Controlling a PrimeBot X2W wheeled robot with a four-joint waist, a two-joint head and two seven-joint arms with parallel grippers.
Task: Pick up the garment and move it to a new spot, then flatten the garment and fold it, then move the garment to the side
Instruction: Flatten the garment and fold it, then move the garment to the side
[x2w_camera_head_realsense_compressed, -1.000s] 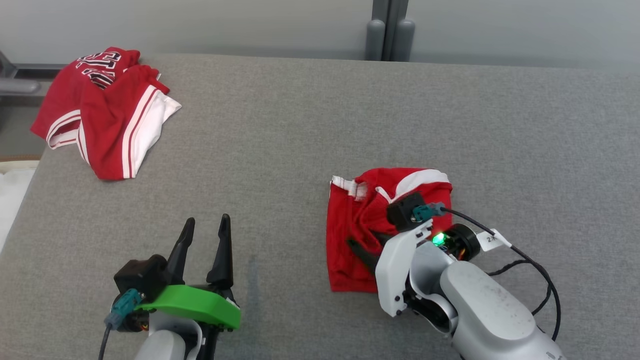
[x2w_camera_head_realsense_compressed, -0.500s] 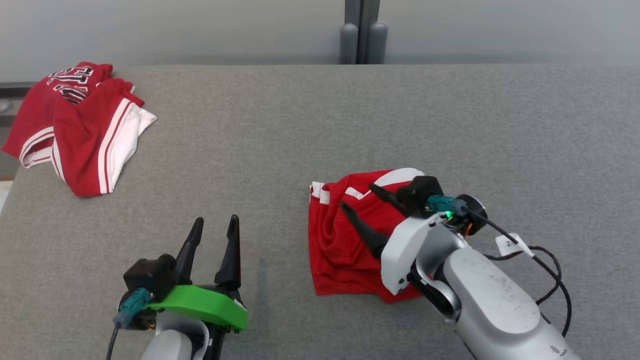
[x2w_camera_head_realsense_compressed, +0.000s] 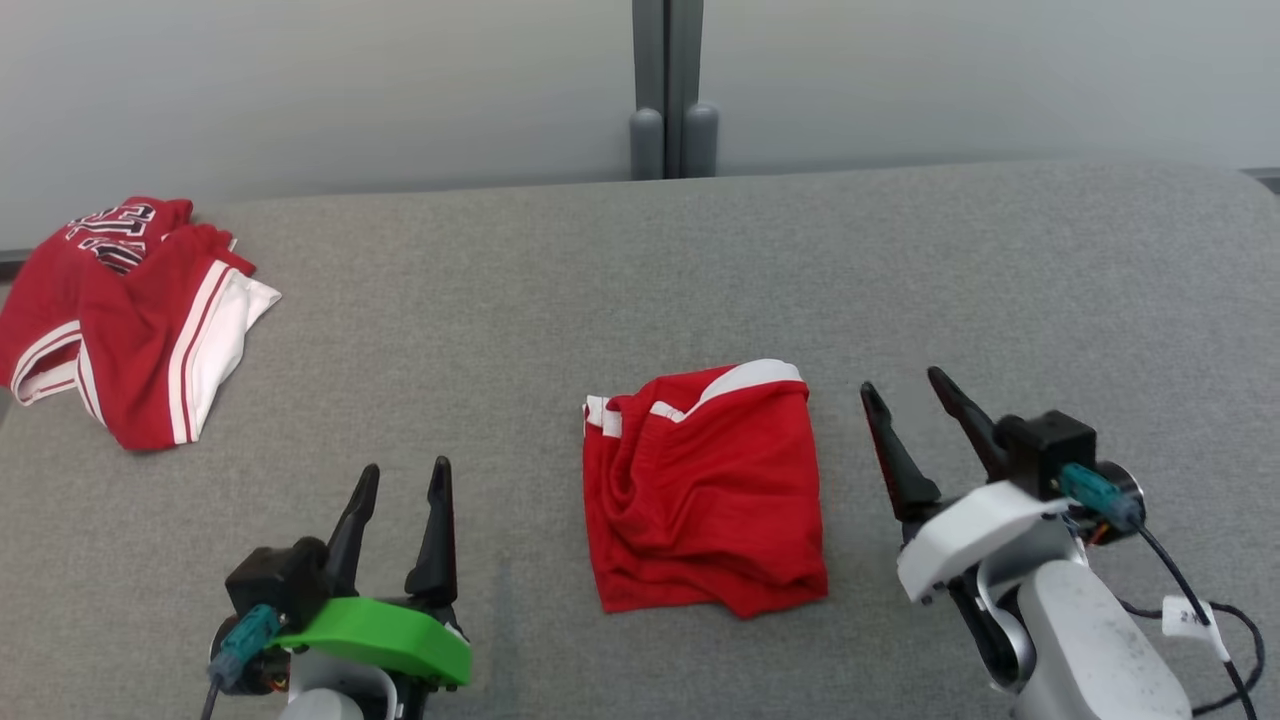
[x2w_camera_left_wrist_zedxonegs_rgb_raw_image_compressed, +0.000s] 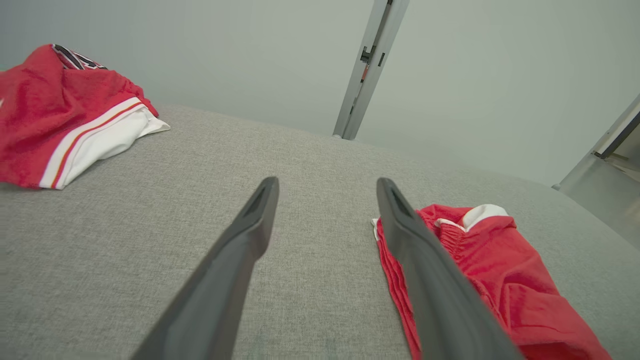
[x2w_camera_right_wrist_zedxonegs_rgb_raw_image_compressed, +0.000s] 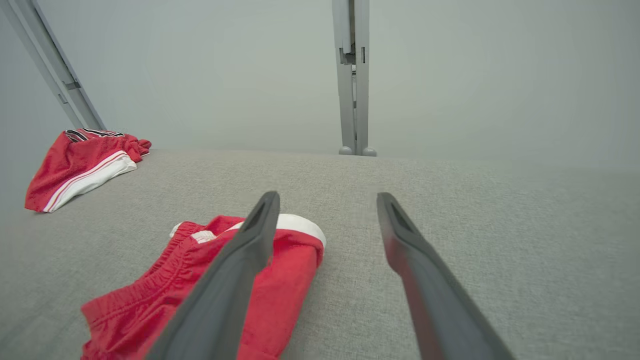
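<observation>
Red folded garment (x2w_camera_head_realsense_compressed: 705, 490) at frame centre on grey fabric table (x2w_camera_head_realsense_compressed: 520, 290), we count two garments, second garment (x2w_camera_head_realsense_compressed: 120, 310) crumpled at upper left, we count two grippers, left gripper (x2w_camera_head_realsense_compressed: 405, 466) lower left, right gripper (x2w_camera_head_realsense_compressed: 901, 381) just right of folded garment, both spread, apart from the cloth

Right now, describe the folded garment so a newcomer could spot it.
On the grey table, look between the left end effector and right end effector. The folded garment is a compact red square with a white band; the other red garment lies crumpled at the far left, with lettering.
</observation>
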